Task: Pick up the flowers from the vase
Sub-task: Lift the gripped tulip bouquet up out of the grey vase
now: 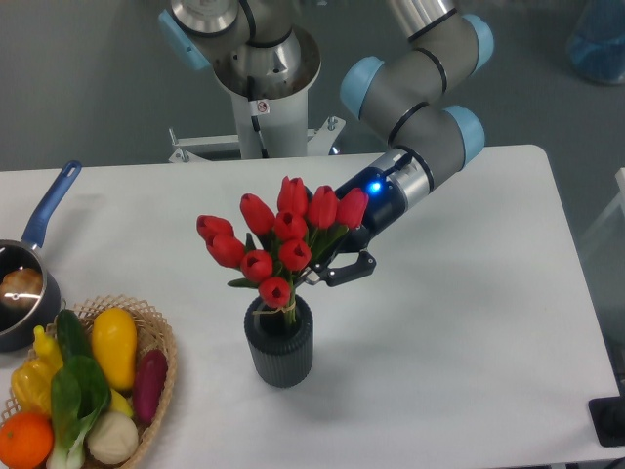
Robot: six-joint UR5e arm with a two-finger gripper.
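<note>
The flowers (278, 239), red tulip buds with green leaves, rise out of the vase (279, 350), a dark grey ribbed cylinder at the table's front middle. Only the lower ends of the stems, tied with thin twine, are still inside its mouth. My gripper (327, 269) reaches in from the right behind the buds and is shut on the flowers' stems just below the blooms. One dark finger (350, 269) shows to the right of the bunch; the other is hidden by leaves and buds.
A wicker basket (161, 347) with vegetables and fruit stands at the front left. A dark saucepan (20, 293) with a blue handle lies at the left edge. The arm's base (259, 88) stands behind the table.
</note>
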